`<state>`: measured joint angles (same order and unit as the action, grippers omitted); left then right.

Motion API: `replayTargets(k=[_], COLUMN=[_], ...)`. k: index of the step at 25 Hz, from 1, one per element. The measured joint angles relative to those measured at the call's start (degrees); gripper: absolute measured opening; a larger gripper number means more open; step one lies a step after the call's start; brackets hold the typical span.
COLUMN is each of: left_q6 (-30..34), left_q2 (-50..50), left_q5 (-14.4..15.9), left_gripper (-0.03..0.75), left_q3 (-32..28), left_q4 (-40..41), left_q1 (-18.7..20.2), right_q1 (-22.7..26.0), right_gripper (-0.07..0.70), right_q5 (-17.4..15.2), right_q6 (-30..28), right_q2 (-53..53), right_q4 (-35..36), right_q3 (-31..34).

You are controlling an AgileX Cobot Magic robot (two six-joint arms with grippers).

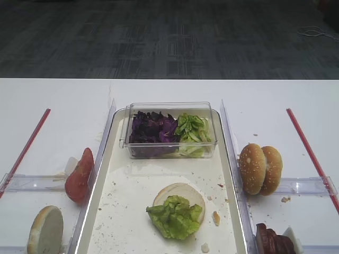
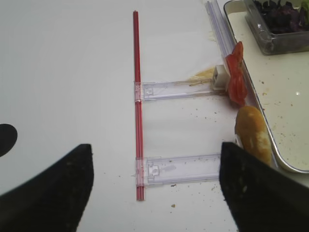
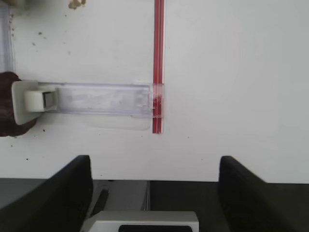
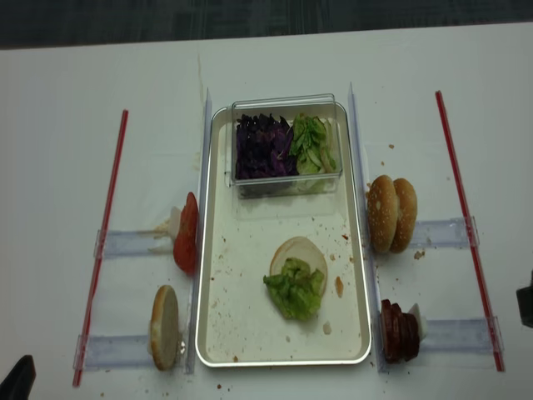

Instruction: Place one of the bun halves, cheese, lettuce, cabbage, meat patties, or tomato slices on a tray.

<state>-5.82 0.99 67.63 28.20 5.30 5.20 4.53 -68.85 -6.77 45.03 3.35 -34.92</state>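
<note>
white tray [image 4: 208, 275] sits mid-table with a clear tub [image 4: 287, 187] at its far end, purple cabbage [image 4: 260, 147] in the tub's left part, green leaves [image 4: 313, 148] in the right. nearer on the tray a flat pale bun half [image 4: 305, 248] lies with a clump of lettuce [image 4: 295, 287] on its near edge, crumbs scattered around. left of the tray, outside the rim, tomato slices [image 4: 186, 233] stand on edge by a clear holder, and another bun half [image 4: 164, 327] stands on edge nearer the camera. right of the tray two sesame bun halves [image 4: 392, 213] stand together, meat patties [image 4: 399, 332] stand on edge nearer. red strips [image 4: 102, 237] run down both sides of the table. right gripper [image 3: 152, 193] hovers over bare table by the right red strip, jaws spread wide, holding nothing. left gripper [image 2: 154, 188] hovers over the left strip and holders, jaws wide apart too, empty.
</note>
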Motion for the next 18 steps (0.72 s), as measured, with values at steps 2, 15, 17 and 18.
replayTargets(k=[2,15,17,18], left_q6=[0.0,0.0,0.0,0.0], left_q2=[0.0,0.0,0.0,0.0], left_q5=[0.0,0.0,0.0,0.0], left_gripper=[0.533,0.533,0.533,0.534], left_q3=[0.0,0.0,0.0,0.0], left_q4=[0.0,0.0,0.0,0.0], left_q1=[0.0,0.0,0.0,0.0], right_q1=[0.0,0.0,0.0,0.0], right_gripper=[0.573,0.573,0.573,0.573], right_q5=[0.0,4.1,4.41,4.45], right_q6=[0.0,0.22,0.35,0.43], right_q2=[-6.49,-35.99,-39.34,-41.04], right_q4=[0.0,0.0,-0.11,-0.11], right_q3=[1.72,6.86,6.98,6.98])
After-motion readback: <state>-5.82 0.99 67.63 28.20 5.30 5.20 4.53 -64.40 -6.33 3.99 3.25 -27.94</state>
